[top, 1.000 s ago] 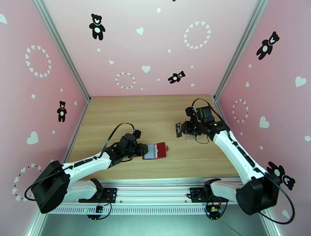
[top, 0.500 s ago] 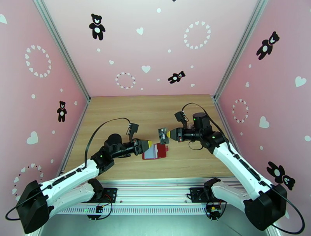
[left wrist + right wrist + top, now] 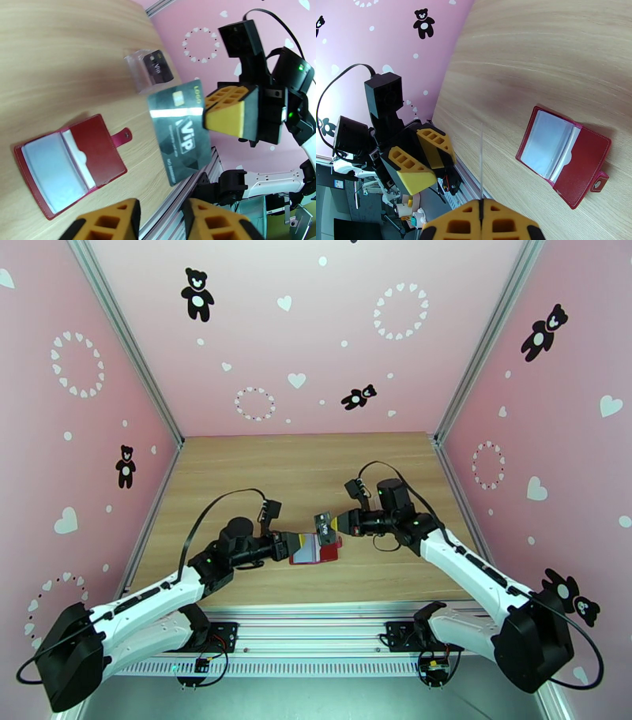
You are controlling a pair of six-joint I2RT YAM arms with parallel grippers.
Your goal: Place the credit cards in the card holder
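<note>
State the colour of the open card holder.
The card holder is dark red with pale grey pockets inside, clearest in the right wrist view.

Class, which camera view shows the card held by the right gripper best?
The left wrist view: the credit card faces it, VIP print readable. The right wrist view sees it edge-on, a thin line; the top external view, a small dark shape.

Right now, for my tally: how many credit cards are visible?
2: one card held in the right jaws, another card in the clear case on the table; more may hide beneath.
</note>
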